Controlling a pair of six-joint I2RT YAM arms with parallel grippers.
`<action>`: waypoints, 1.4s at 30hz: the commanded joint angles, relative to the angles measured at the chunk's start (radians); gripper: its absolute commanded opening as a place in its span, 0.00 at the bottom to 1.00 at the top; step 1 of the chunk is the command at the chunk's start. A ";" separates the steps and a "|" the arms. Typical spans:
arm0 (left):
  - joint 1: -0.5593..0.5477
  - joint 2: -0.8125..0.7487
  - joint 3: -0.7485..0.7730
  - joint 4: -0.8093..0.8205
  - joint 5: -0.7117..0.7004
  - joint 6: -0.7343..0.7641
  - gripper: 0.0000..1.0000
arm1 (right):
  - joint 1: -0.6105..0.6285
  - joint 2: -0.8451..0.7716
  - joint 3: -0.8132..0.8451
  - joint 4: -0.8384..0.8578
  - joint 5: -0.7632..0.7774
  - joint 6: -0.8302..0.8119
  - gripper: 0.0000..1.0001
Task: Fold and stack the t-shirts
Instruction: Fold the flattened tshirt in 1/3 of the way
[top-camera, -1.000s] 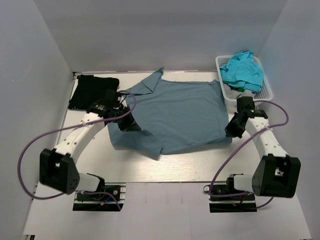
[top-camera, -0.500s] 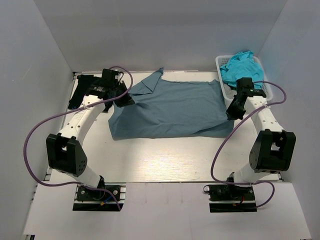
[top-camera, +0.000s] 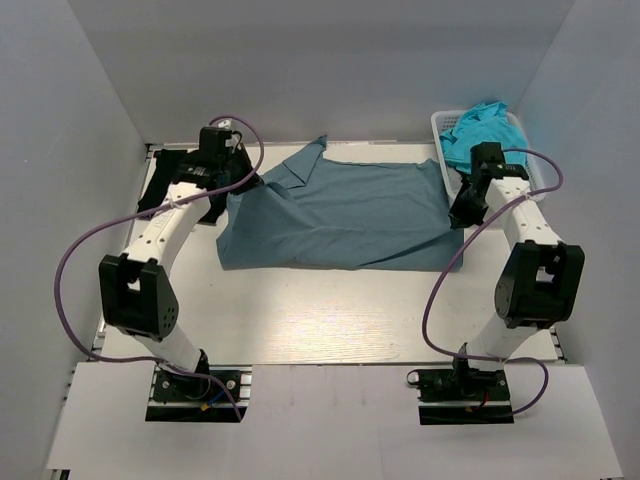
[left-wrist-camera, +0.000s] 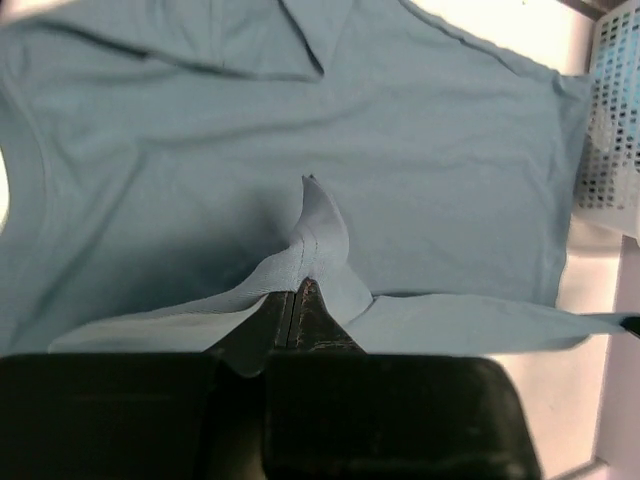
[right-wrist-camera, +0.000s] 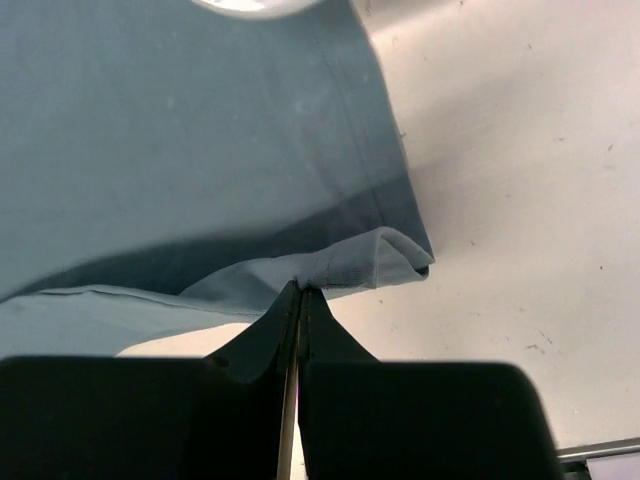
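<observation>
Slate-blue t-shirt (top-camera: 350, 215) cloth is pinched in both claws. The left claw (left-wrist-camera: 300, 292) is closed tight on a ridge of the shirt's edge. The fabric peaks up just beyond the fingertips and drapes away to either side. The right claw (right-wrist-camera: 300, 292) is clamped the same way on a folded corner of that shirt, and a small rolled lip of cloth pokes out past its tips, with bare surface to the right of it.

From above, the shirt lies spread across the far middle of the counter (top-camera: 330, 310), doubled over on itself. The left claw is at its left edge and the right claw at its right edge. A pointed flap of the shirt reaches toward the back wall.

Just left of the left claw, a black t-shirt (top-camera: 165, 185) lies in the far-left corner, partly hidden by the arm. Beside the right arm, a white lattice basket (left-wrist-camera: 612, 150) in the far-right corner holds heaped turquoise t-shirts (top-camera: 485, 130).
</observation>
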 joint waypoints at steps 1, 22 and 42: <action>0.015 0.051 0.074 0.080 -0.018 0.069 0.00 | 0.005 0.025 0.063 0.021 -0.017 -0.032 0.00; 0.044 0.246 0.228 -0.205 -0.063 0.124 1.00 | 0.048 -0.041 -0.030 0.038 -0.001 -0.011 0.91; 0.036 0.186 -0.280 0.025 0.054 -0.003 0.99 | -0.049 -0.004 -0.388 0.299 0.074 0.084 0.81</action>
